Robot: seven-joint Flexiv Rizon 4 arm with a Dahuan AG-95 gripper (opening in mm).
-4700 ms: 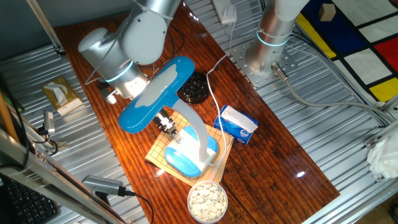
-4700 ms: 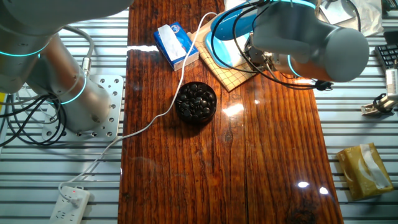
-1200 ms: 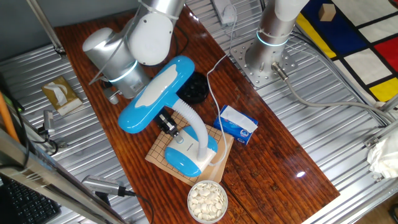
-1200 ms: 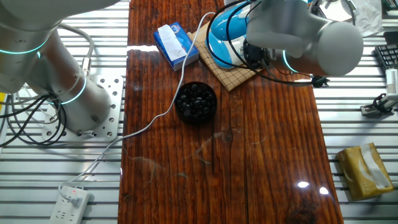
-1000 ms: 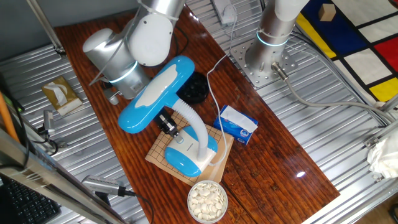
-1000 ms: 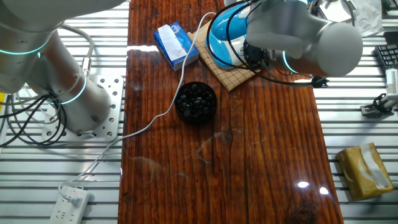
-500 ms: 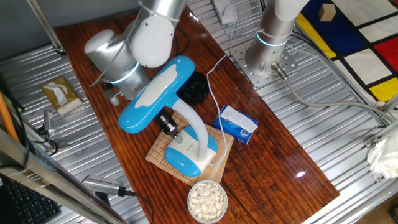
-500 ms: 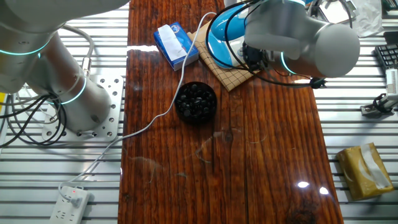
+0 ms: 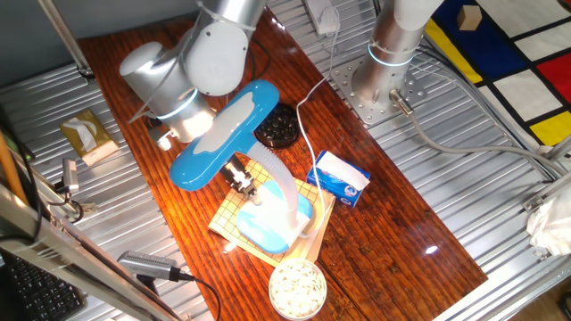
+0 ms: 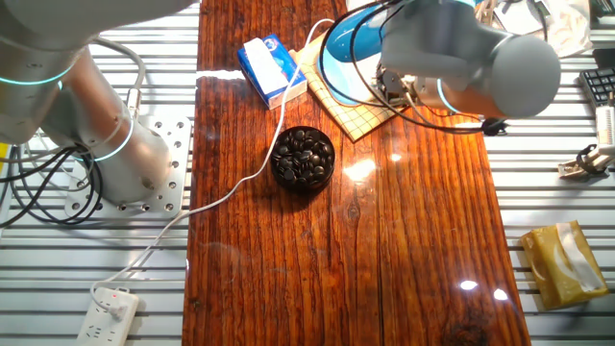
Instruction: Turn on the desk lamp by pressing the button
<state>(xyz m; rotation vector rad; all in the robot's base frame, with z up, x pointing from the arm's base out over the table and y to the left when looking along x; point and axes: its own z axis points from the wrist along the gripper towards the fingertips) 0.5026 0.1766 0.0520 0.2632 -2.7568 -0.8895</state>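
One glossy wooden table [image 10: 423,240], lamplit.

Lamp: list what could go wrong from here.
The gripper sits at the lamp base under the blue head; lifting straight up could bump the head. The base rests on a grid mat, so pushing hard might slide it toward the bowl of white pieces.

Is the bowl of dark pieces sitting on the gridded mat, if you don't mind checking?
No, the bowl of dark pieces rests on the bare wooden table, apart from the gridded mat.
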